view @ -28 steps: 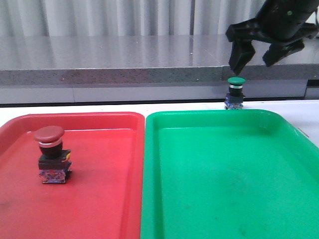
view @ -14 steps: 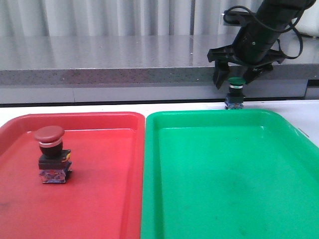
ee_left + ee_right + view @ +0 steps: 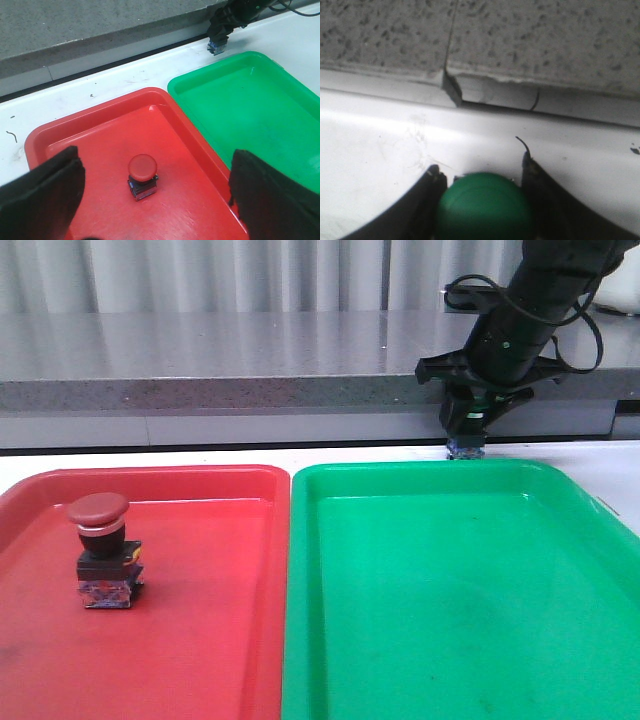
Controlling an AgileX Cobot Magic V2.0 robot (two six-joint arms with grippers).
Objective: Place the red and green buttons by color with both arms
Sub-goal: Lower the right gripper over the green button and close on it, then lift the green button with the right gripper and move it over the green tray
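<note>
Between the right gripper's (image 3: pixel 468 412) fingers (image 3: pixel 422 200) sits the green button (image 3: pixel 485 207). Right wrist view shows both black fingers flanking the green cap, jaws narrowed to roughly cap width. One finger looks to be touching the cap edge; the other side is very close, contact unclear. So it's around the cap, but I can't tell whether a firm grip is made yet. The button is not lifted: in the front view its clear bluish base (image 3: pixel 467 448) rests on the white table (image 3: pixel 200 458), directly under the claw.

Just in front of the claw, toward the robot, lies the far rim of the green tray (image 3: pixel 460 590). The button stands outside it, just beyond that rim. Tray holds nothing.

Further out, to the claw's left, is the red tray (image 3: pixel 200 640), edge to edge with the green one. The red button (image 3: pixel 104 550) stands upright inside it, cap up, in the left half.

Left gripper (image 3: pixel 155 195) hangs high over the red tray, well apart from the right claw. Its fingers are spread wide to both sides of the wrist view, with the red button between them but far below. It holds nothing.

Status, my read:
- Red half: done, button is in its matching tray.
- Green half: at the grasp stage. Left to do: confirm grip, lift, carry over the rim, set down in the green tray, release.

Roughly past halfway.
</note>
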